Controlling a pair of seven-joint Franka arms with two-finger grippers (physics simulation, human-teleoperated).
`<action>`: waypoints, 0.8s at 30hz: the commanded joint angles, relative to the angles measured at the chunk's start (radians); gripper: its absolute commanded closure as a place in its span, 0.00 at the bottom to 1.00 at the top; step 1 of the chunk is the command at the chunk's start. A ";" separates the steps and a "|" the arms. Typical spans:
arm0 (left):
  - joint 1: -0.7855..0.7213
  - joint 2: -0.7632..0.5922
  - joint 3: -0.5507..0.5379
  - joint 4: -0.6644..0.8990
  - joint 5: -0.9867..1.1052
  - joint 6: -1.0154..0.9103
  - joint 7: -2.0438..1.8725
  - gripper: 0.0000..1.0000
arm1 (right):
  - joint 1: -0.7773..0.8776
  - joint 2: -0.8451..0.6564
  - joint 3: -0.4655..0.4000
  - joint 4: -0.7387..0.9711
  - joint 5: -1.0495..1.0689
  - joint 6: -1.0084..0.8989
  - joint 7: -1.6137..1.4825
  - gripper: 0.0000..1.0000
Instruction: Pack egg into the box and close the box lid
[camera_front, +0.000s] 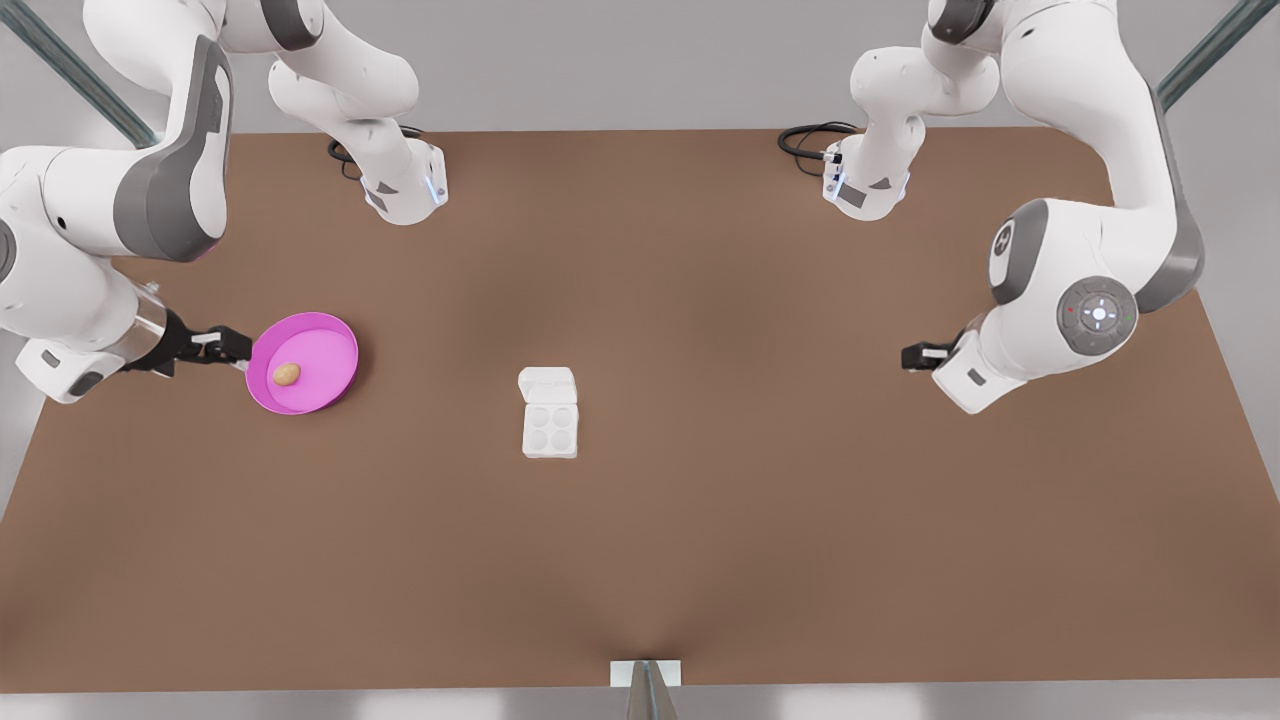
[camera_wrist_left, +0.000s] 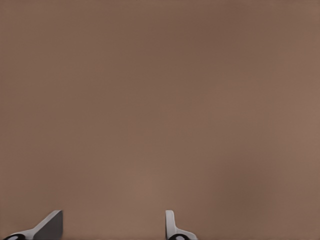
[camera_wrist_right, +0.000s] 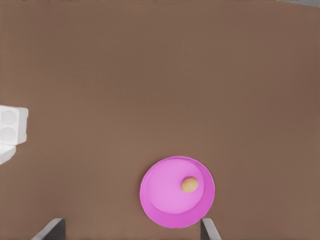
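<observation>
The tan egg (camera_front: 286, 373) lies in a round pink dish (camera_front: 325, 345) on the front view's left. My right gripper (camera_front: 222, 347) hovers open just beside the dish's rim; its wrist view looks down on the egg (camera_wrist_right: 189, 184), the dish (camera_wrist_right: 165, 200) and its own gripper (camera_wrist_right: 131, 231). The white box (camera_front: 549, 428) sits at the table's middle with four bare cups, and the box lid (camera_front: 547, 385) lies flat behind it, open. An edge of the box (camera_wrist_right: 11, 124) shows in the right wrist view. My left gripper (camera_front: 915, 356) waits open on the front view's right, over bare table (camera_wrist_left: 111, 227).
The brown table (camera_front: 700, 300) spreads wide around the box. Both arm bases (camera_front: 405, 190) (camera_front: 865, 185) stand at the far edge, with black cables beside them. A small white bracket (camera_front: 645, 673) sits at the near edge.
</observation>
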 joint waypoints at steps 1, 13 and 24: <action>-0.001 0.002 -0.001 0.001 0.000 0.010 -0.047 0.00 | 0.000 -0.007 0.000 -0.009 0.018 0.029 -0.055 0.00; 0.002 0.017 -0.001 0.001 0.000 0.009 -0.039 0.00 | -0.119 -0.027 -0.005 -0.559 -0.032 0.486 0.409 0.00; 0.001 0.031 -0.001 0.001 0.000 0.009 -0.037 0.00 | -0.208 -0.149 -0.007 -0.924 -0.045 0.890 0.637 0.00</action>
